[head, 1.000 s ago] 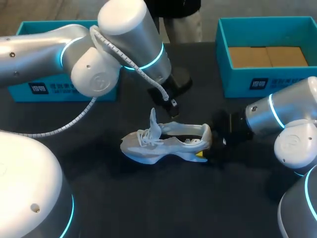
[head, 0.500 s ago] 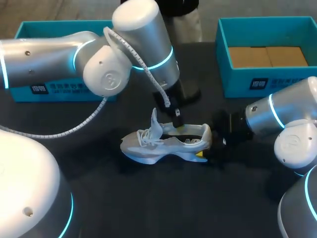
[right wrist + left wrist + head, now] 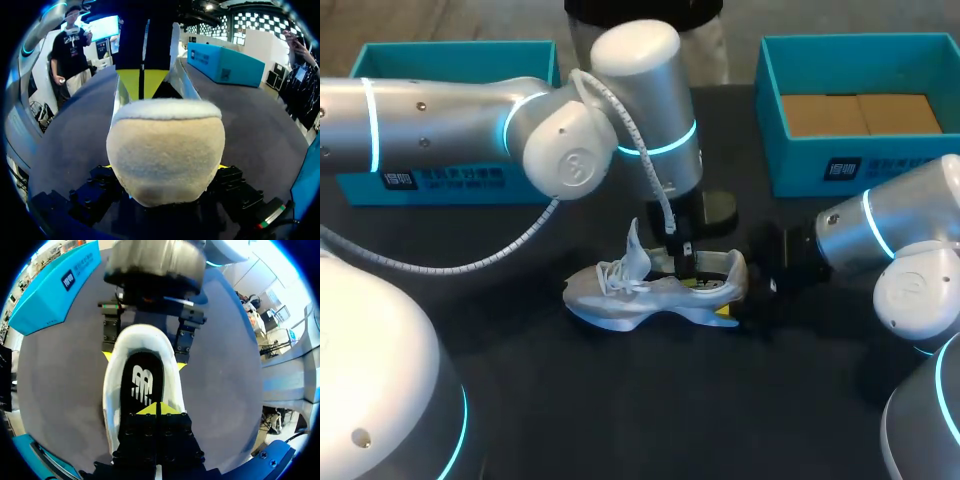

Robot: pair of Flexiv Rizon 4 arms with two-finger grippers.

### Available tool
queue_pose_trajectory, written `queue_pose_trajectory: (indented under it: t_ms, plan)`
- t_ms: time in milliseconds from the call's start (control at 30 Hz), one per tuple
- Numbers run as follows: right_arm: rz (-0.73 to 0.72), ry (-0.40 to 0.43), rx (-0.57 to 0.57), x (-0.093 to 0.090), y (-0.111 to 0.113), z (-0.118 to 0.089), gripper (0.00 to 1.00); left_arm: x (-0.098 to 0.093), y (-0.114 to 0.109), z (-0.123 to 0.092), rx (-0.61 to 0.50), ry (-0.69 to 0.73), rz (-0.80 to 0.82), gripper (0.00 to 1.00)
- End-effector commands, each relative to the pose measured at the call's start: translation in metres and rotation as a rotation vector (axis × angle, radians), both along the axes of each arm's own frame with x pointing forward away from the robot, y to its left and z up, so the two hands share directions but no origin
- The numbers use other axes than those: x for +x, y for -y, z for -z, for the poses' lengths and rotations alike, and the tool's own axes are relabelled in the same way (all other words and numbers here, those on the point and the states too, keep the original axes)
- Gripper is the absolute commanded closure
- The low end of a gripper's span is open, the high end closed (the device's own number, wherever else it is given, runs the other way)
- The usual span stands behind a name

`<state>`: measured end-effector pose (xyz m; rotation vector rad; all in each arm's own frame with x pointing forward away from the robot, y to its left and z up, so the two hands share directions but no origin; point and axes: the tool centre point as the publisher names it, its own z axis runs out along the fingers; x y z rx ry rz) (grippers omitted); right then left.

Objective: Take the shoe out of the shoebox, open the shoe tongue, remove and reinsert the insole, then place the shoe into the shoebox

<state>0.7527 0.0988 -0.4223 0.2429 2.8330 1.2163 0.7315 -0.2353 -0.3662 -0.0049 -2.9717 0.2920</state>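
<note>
Head view: the left gripper (image 3: 684, 268) has dropped into the shoe (image 3: 620, 300), tips pinched together above the insole (image 3: 142, 385). The right gripper (image 3: 144, 359) clamps the heel on the table (image 3: 620, 400), so the insole pull looks next.

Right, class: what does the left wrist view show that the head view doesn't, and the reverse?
Only the left wrist view: the left tool's yellow tips together over the black insole, and the right tool's fingers clasping the white lace-up shoe's heel. Only the head view: the upright tongue, the laces, brown cardboard inside a teal box. Both: the shoe and both tools.
</note>
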Motion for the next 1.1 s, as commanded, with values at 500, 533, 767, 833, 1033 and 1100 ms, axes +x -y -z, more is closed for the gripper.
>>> queue_pose_trajectory:
  t_ms: [500, 533, 767, 833, 1033, 1100]
  plan:
    - [0.002, -0.002, -0.007, 0.002, -0.003, 0.003, 1.00, -0.007, -0.006, 0.022, 0.024, 0.015, 0.070, 1.00]
    - [0.002, -0.002, -0.007, 0.002, -0.003, 0.003, 1.00, -0.007, -0.006, 0.022, 0.019, 0.013, 0.083, 1.00]
    - [0.002, -0.002, -0.007, 0.002, -0.003, 0.003, 1.00, -0.009, -0.005, 0.030, 0.022, 0.013, 0.108, 1.00]
    - [0.002, -0.002, -0.007, 0.002, -0.003, 0.003, 1.00, -0.008, -0.006, 0.031, 0.015, 0.008, 0.110, 1.00]
    - [0.002, -0.002, -0.007, 0.002, -0.003, 0.003, 1.00, -0.009, -0.005, 0.035, 0.019, 0.010, 0.122, 0.71]
    - [0.002, -0.002, -0.007, 0.002, -0.003, 0.003, 1.00, -0.009, -0.005, 0.037, 0.023, 0.013, 0.126, 0.70]
